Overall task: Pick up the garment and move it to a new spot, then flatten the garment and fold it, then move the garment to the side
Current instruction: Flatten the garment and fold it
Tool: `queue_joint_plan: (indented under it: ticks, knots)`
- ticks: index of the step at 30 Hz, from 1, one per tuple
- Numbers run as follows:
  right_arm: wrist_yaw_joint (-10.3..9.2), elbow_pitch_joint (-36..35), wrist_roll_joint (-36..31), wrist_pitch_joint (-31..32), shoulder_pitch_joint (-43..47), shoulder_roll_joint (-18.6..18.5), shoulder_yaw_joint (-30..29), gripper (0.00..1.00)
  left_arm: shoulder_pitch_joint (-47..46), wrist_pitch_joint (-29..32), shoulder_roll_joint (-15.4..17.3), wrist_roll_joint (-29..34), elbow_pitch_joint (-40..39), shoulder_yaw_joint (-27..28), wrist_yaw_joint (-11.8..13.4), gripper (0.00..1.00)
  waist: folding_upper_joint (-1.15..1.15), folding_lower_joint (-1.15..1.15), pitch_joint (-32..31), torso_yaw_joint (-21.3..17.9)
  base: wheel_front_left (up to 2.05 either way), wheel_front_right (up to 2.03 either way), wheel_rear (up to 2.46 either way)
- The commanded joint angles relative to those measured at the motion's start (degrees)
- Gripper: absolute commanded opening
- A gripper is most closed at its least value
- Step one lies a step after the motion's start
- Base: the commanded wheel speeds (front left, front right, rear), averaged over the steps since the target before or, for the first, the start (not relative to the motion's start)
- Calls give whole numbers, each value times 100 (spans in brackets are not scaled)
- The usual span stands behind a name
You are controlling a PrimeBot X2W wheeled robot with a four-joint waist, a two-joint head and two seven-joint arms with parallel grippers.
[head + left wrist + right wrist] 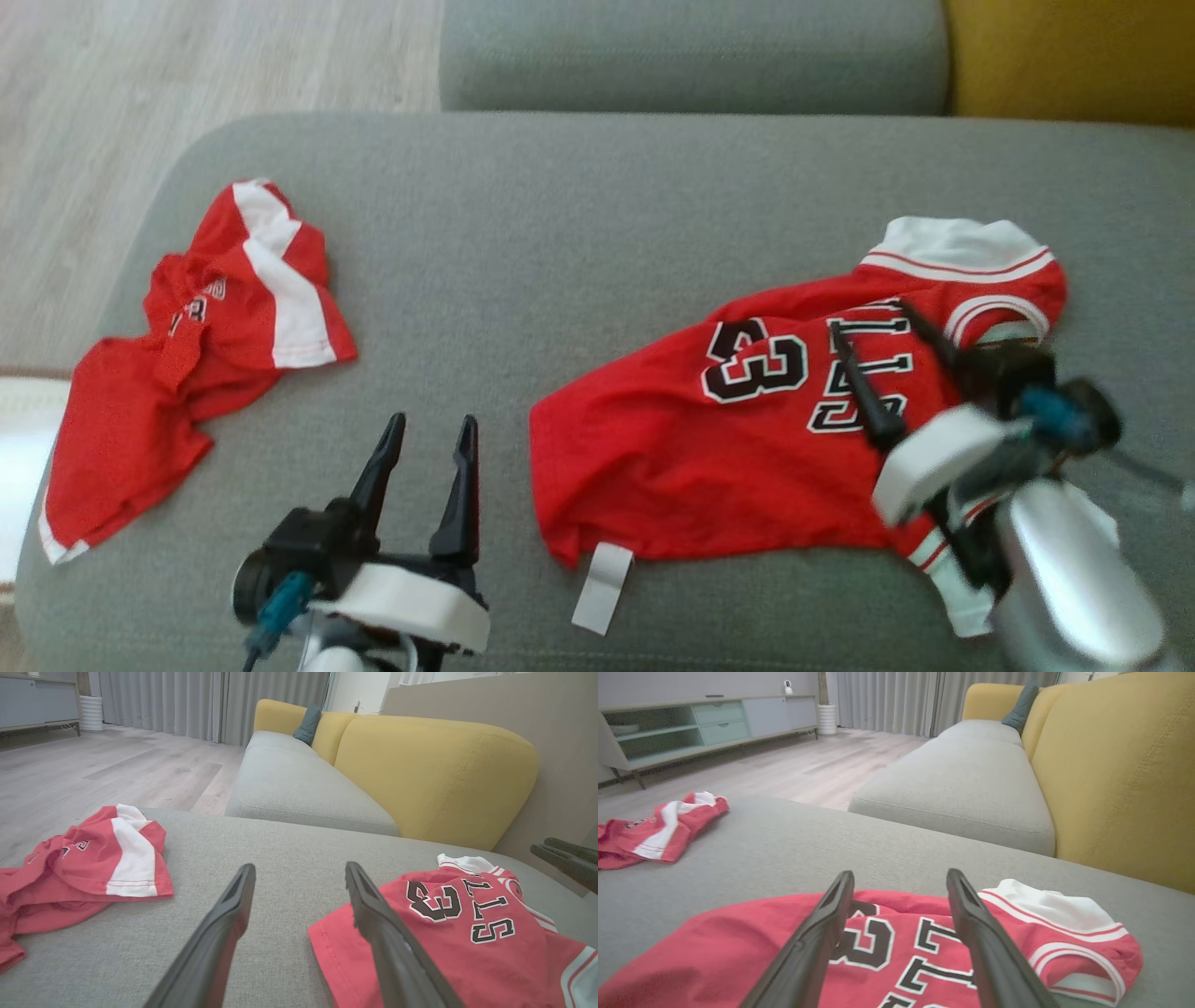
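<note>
The red jersey (pixel 709 448) lies face-up and partly rumpled on the right half of the grey seat cushion (pixel 560 233). Its hem is toward the cushion's middle and its white-trimmed neck toward the right edge. A white label (pixel 602 588) sticks out from under the hem, close to the near edge. The number 33 and black-and-white lettering show on its chest.

The right gripper (pixel 868 317) hangs over the lettered part of the jersey, its two dark fingers spread wide with nothing between them. Whether the fingertips touch the cloth cannot be told. In the right wrist view the fingers (pixel 817 933) frame the number from above. The left gripper (pixel 431 425) is over bare cushion just beside the jersey's hem, near the near edge. It is likewise spread wide and holding nothing.

A crumpled pair of red shorts (pixel 187 373) with a white side stripe lies at the cushion's left edge, well apart from the jersey. Bare grey fabric lies between the two garments.

Beyond the far edge sits a second grey seat (pixel 691 56), with a yellow backrest (pixel 1064 56) to its right. A teal pillow (pixel 308 723) leans against it farther off. Pale wood floor (pixel 187 75) shows past the far left corner.
</note>
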Motion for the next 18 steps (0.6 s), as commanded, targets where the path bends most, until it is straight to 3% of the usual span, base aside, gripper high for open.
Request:
queue_joint_plan:
  ticks: [1,9,18]
  knots:
    - [-5,-59,-101,123,-469,-144,7,100,-369,-70,-16,16,-181,112,-18,100,0,0,155,89,0,0,0]
    - [-5,1348,-317,1296,-1921,-438,-379,100,-715,-70,-16,-132,-128,-135,-30,100,0,0,761,507,0,0,0]
    - [-5,2713,-572,2290,-2977,-850,-618,100,-961,-70,-16,-274,-84,-321,3,100,0,0,1181,930,0,0,0]
